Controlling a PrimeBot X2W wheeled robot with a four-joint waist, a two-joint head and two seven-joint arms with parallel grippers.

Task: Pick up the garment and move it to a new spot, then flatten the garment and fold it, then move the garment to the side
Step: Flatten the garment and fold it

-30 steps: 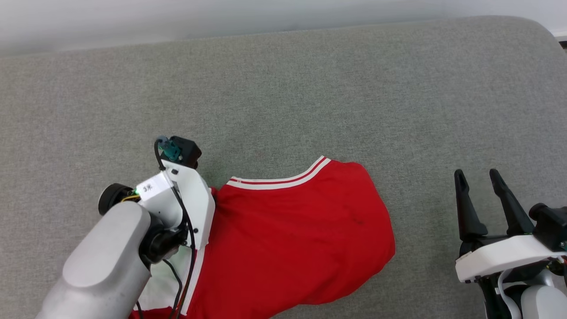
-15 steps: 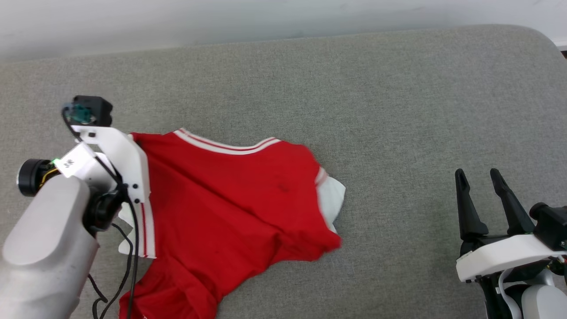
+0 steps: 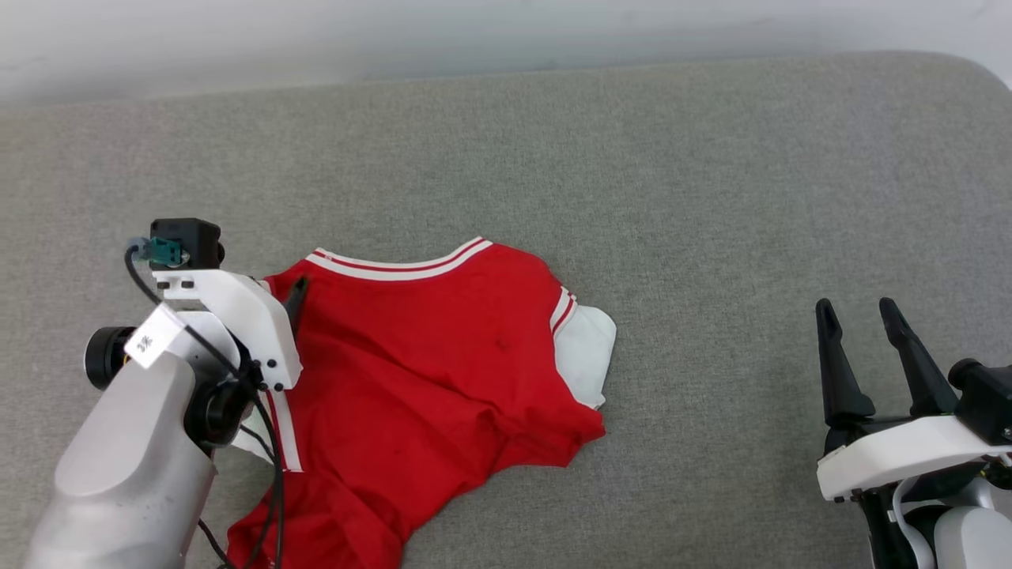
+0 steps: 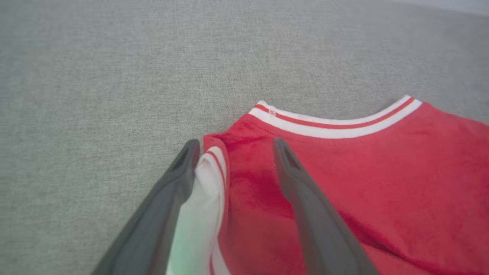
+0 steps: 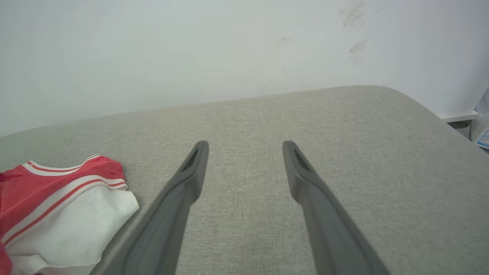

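The garment [image 3: 427, 371] is a red shirt with a red-and-white striped collar and a white sleeve. It lies crumpled, back side up, on the grey cushion, left of centre in the head view. My left gripper [image 4: 237, 147] is open over its left shoulder corner. One finger rests beside the folded white sleeve trim and the other on the red cloth [image 4: 382, 172]. In the head view one dark fingertip [image 3: 296, 294] shows at that shoulder. My right gripper [image 3: 856, 310] stands open at the lower right, well clear of the shirt, with nothing between its fingers [image 5: 183, 198]. The shirt's right sleeve [image 5: 68, 217] lies to that gripper's left.
The grey upholstered surface [image 3: 711, 197] stretches wide behind and to the right of the shirt. A white wall [image 3: 474, 32] runs along its far edge, and its far right corner [image 5: 412, 99] is rounded. A shelf edge with a blue-and-white item [image 5: 483, 137] sits past that corner.
My left gripper dragged the garment left and farther back, then opened and let go of the shoulder. The shirt now lies settled with its right sleeve showing. The right arm has stayed put.
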